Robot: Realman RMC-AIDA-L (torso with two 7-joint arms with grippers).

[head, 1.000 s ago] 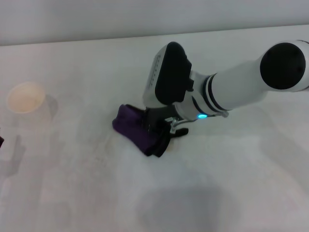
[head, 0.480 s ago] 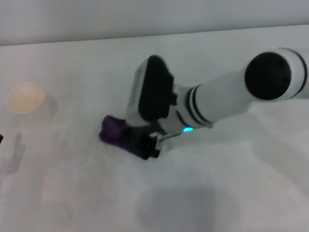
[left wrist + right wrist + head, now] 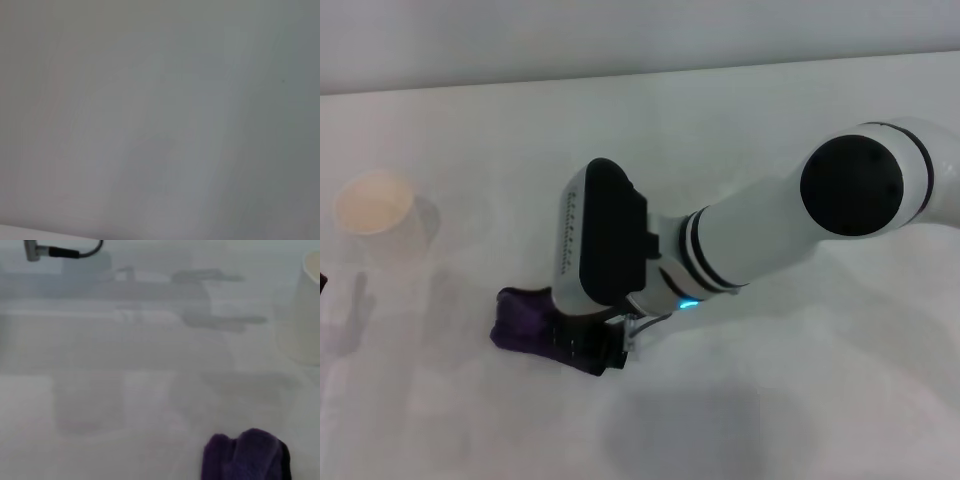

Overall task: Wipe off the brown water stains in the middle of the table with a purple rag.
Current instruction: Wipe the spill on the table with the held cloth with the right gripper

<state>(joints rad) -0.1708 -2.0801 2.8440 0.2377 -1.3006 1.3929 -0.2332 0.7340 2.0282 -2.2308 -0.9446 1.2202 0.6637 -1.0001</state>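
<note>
The purple rag [image 3: 523, 320] lies bunched on the white table [image 3: 800, 400], left of the middle; it also shows in the right wrist view [image 3: 247, 456]. My right gripper [image 3: 588, 350] reaches across from the right and is shut on the rag's near end, pressing it to the tabletop; the black and white wrist housing hides most of the fingers. No brown water stain shows in any view; the tabletop around the rag looks plain white. My left gripper is out of view; its wrist view shows mostly blank wall [image 3: 160, 120].
A white paper cup [image 3: 375, 205] stands at the far left of the table, and shows at the edge of the right wrist view [image 3: 309, 310]. The table's far edge meets a pale wall [image 3: 620, 40].
My right gripper has dragged the purple rag across the table, to the left and toward the front edge. The cup has not moved.
</note>
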